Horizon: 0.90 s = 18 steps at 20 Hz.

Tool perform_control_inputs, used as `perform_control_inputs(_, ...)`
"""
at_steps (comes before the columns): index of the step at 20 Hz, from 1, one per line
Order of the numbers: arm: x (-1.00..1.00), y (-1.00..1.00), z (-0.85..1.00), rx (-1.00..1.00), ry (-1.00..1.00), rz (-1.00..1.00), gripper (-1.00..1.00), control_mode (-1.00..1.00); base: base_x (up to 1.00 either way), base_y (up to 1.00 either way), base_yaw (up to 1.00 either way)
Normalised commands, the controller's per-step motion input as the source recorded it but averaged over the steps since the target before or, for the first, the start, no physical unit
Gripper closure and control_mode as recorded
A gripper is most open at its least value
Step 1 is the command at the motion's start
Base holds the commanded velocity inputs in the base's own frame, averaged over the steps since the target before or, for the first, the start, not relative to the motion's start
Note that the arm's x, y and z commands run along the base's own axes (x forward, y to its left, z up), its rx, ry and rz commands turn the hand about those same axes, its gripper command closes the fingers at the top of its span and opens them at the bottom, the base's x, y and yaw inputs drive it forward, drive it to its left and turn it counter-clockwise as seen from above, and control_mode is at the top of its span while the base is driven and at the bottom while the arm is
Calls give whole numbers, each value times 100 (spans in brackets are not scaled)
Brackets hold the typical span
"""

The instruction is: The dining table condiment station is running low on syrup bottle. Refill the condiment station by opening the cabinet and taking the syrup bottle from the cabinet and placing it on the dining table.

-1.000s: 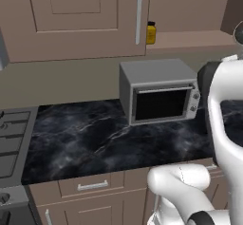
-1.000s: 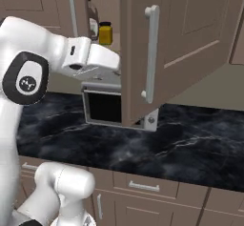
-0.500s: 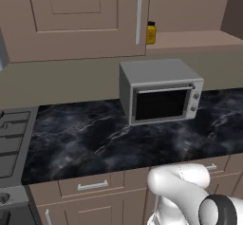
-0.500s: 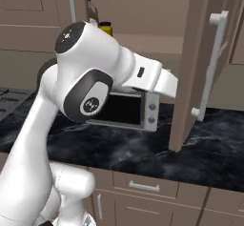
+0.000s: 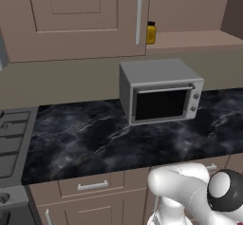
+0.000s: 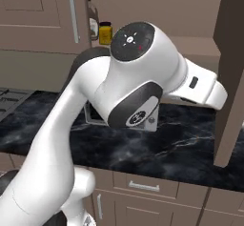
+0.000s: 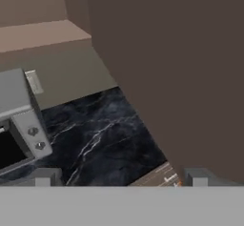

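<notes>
**Door open – bottle on shelf, hand off to the right**

Syrup bottle (image 6: 93, 24) stands upright on the cabinet (image 6: 38, 15) shelf, just left of the yellow jar (image 6: 105, 32). Hand (image 7: 119, 182) is released, nothing held, beside the swung-open door (image 6: 231, 72), well right of the bottle. Left base view shows the jar, not the bottle; right base view has both.

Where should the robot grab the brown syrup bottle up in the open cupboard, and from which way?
Probably around the syrup bottle's rounded body below the narrow neck, coming straight in from the cabinet's open front. It stands upright on the shelf, a closed door on one side, the yellow jar close on the other. The hand is open.
</notes>
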Motion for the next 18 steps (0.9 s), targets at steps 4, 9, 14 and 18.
perform_control_inputs(4, -3, 100, -6, 0, -13, -2, -100, -100, 0, 0, 0)
perform_control_inputs(9, -29, 85, -29, 0, -1, 3, -100, -100, 0, 0, 0)
perform_control_inputs(14, -1, 100, -10, 0, 1, 1, -100, -100, 0, 0, 0)
perform_control_inputs(18, 10, 100, 0, 0, -11, 0, -100, -100, 0, 0, 0)
